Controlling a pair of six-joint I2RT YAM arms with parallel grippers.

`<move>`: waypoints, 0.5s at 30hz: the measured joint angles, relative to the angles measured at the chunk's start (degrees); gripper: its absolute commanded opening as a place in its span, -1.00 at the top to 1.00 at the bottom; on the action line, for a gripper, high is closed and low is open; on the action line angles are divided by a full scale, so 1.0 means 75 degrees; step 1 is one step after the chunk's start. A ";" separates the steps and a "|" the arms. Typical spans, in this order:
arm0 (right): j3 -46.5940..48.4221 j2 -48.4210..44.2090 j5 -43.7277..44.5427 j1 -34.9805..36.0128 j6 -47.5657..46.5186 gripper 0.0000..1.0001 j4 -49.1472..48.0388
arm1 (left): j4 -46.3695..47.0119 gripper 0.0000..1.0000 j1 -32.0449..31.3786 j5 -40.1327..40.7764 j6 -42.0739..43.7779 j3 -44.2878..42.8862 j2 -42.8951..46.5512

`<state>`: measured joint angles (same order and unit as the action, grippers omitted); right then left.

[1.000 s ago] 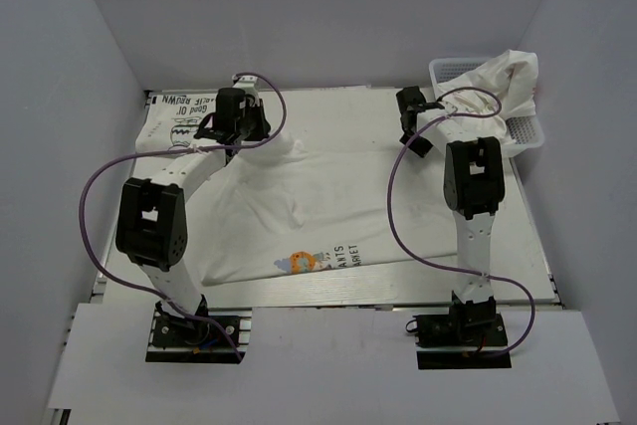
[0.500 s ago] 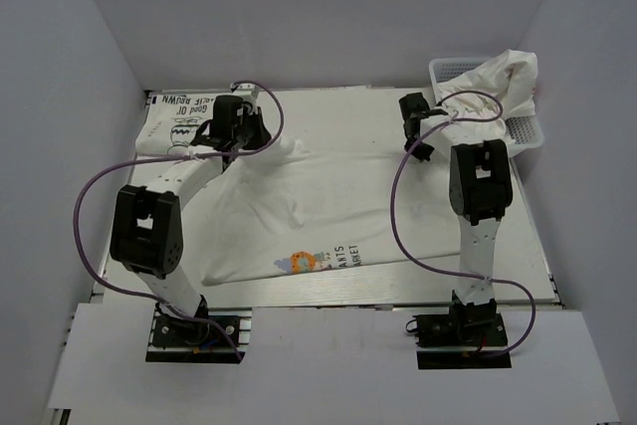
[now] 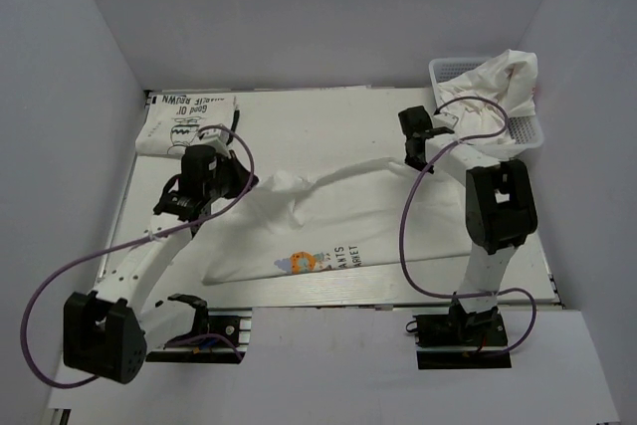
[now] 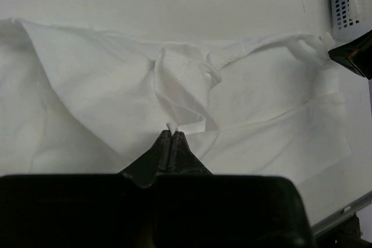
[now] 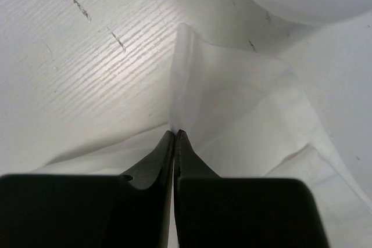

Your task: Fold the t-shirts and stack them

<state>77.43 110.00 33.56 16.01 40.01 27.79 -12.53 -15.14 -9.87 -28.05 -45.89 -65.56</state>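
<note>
Pulled back toward my bases, my left gripper has dragged its corner of the large white cloth t-shirt with a small colourful print nearer. Its fingers are pressed together on a pinch of that fabric. My right gripper, likewise closed on the shirt's edge, holds the far corner. I count three t-shirts: this one stretched between my grippers, a folded white one with black lettering beyond my left gripper, and a crumpled white one in the single white plastic mesh basket just beyond my right.

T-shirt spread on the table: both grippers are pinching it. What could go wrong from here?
Left gripper pinches only a tiny tuck of cloth; it may slip. The t-shirt is bunched between the grippers, so folding now could set creases. Right gripper sits near the basket and might bump it.
</note>
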 measured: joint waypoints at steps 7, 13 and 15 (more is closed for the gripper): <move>-0.1501 -0.1702 0.0015 0.0029 -0.0015 1.00 -0.0708 | -0.0804 1.00 0.0000 0.0003 -0.0688 0.1215 0.1495; -0.2897 -0.3179 -0.0082 0.0029 0.0023 1.00 -0.0912 | -0.1603 1.00 0.0000 -0.0003 -0.1052 0.1443 0.1982; -0.3188 -0.3494 -0.0102 0.0029 0.0035 1.00 -0.0953 | -0.1886 1.00 0.0000 0.0003 -0.1157 0.1443 0.2250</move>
<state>53.52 83.79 32.80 16.23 40.27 20.64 -26.68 -15.14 -9.85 -36.73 -35.07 -48.69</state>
